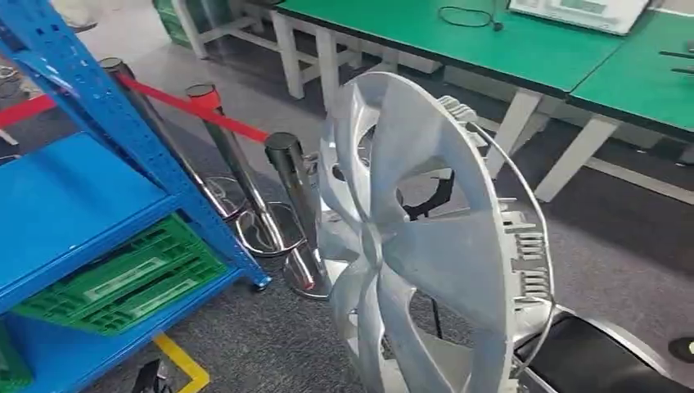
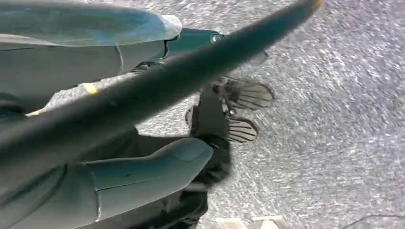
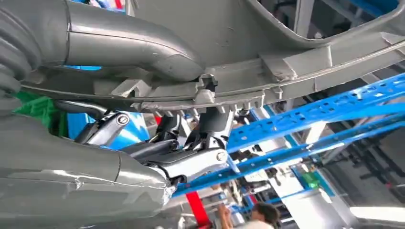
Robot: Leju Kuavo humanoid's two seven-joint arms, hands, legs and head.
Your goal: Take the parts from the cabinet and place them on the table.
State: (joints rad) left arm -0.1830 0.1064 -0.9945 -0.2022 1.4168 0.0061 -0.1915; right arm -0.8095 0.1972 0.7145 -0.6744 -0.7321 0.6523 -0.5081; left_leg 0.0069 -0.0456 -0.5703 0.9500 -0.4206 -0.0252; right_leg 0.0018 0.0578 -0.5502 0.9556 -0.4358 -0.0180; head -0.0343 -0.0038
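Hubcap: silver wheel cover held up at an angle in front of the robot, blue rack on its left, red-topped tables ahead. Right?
One thing is off: the tables ahead have green tops, not red, as the head view shows. The red there is the barrier tape between the posts. The rest stands: the silver hubcap is up at an angle in front of the robot, with the blue rack on its left.

The silver wheel cover (image 1: pixel 425 246) stood close in front, blocking the middle. Left, the blue shelf rack (image 1: pixel 98 139) and 3 chrome stanchions (image 1: pixel 286 205) with red belt (image 1: pixel 188 105) crowded the way. Open grey floor (image 1: pixel 606 246) lay before the green table (image 1: pixel 491 41).
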